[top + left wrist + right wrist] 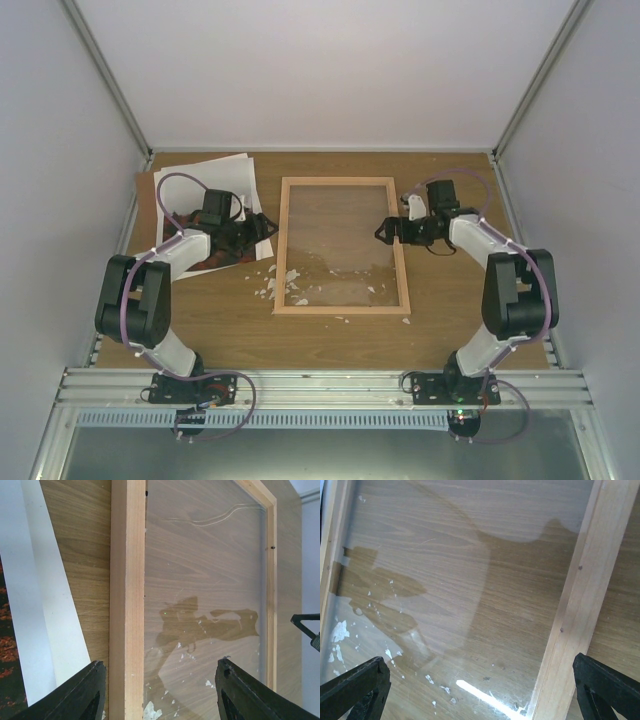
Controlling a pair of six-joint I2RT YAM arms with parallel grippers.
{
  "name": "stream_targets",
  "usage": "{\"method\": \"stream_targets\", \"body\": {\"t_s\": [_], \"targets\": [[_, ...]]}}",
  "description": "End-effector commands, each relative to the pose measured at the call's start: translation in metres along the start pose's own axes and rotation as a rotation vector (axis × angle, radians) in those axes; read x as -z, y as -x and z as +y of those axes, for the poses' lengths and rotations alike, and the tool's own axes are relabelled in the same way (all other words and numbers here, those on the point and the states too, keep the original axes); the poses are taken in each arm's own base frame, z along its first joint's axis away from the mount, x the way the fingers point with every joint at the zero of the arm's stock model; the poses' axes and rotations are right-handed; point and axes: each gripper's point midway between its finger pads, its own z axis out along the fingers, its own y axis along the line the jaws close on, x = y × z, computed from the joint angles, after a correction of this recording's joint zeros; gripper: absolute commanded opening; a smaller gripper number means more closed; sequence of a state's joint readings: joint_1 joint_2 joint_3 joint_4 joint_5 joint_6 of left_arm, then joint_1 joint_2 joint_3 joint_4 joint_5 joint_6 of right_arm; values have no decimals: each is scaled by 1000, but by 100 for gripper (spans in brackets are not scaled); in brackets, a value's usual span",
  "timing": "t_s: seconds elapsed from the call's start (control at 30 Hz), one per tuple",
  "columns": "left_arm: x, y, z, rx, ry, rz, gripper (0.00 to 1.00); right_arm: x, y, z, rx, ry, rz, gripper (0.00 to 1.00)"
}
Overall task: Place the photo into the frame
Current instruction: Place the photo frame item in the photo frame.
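The frame (282, 245), light wood rails round a clear pane, lies flat mid-table. The photo (215, 178) lies to its left, partly hidden under my left arm; its white border (30, 605) and a strip of red image show in the left wrist view. My left gripper (268, 228) is open and empty, its jaws straddling the frame's left rail (127, 605). My right gripper (385, 232) is open and empty, its jaws straddling the right rail (580, 605). The left gripper (160, 692) and the right gripper (480, 690) hover low at the frame's side rails.
A brown backing board (148, 195) pokes out from under the photo at the far left. Small white scraps (280, 285) lie on the pane and table near the frame's front left corner. Grey walls enclose the table on three sides.
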State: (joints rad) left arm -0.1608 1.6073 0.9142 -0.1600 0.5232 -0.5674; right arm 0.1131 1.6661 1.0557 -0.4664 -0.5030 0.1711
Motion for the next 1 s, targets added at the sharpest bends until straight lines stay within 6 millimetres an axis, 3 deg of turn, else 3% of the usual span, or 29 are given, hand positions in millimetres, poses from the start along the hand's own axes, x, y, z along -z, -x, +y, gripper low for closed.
{"method": "stream_targets", "body": {"t_s": [0.0,0.13,0.3,0.47,0.63,0.8,0.97], "targets": [[1,8,-6,-34,-34,-33,62,7,10,14,94,36,-14,99],[7,15,-19,-98,-54,-53,62,10,20,30,182,119,-16,100],[23,29,-33,-210,-60,-105,66,36,48,55,317,171,-128,100],[43,38,-48,-324,-64,-163,83,55,64,71,391,189,-198,100],[66,42,-54,-505,-17,-204,91,69,73,84,435,222,-249,100],[79,43,-34,-646,119,-200,95,68,72,95,444,281,-250,100],[78,38,-12,-730,164,-138,94,46,63,104,489,308,-175,100]]}}
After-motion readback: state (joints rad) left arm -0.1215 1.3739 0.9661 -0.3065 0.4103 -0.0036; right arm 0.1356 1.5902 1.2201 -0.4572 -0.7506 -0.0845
